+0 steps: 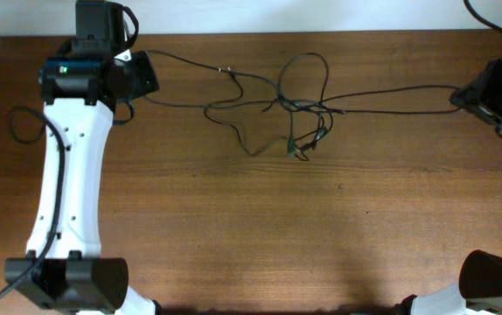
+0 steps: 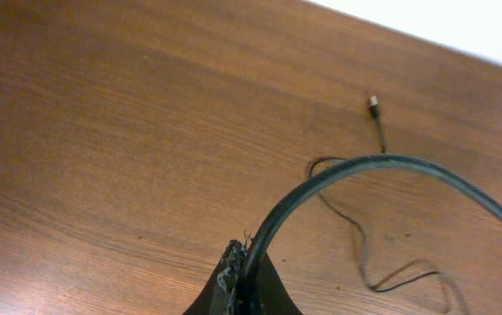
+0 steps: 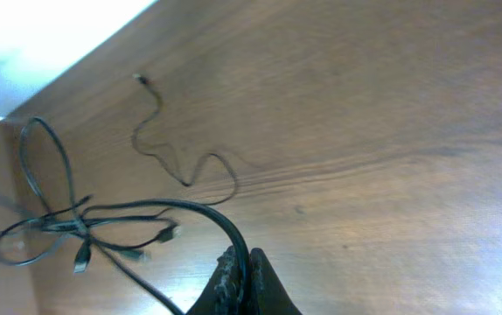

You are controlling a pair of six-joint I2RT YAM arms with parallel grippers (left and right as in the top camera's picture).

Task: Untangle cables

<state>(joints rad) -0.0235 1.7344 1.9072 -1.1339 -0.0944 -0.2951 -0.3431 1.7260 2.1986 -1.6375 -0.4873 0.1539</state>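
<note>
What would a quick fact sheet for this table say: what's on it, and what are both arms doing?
Surface: wooden table
Items: thin black cables, looping across the far half
Knot: near the middle, not undone
Left fingers: shut on one cable
Right fingers: shut on a cable leading to the knot
Loose plug: lying on the table, untouched

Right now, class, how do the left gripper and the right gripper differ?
The left gripper sits near the table's left end, the right gripper near its right end. The right gripper's wrist view shows the knot; the left gripper's shows only one loose plug. Both are shut on a cable.
</note>
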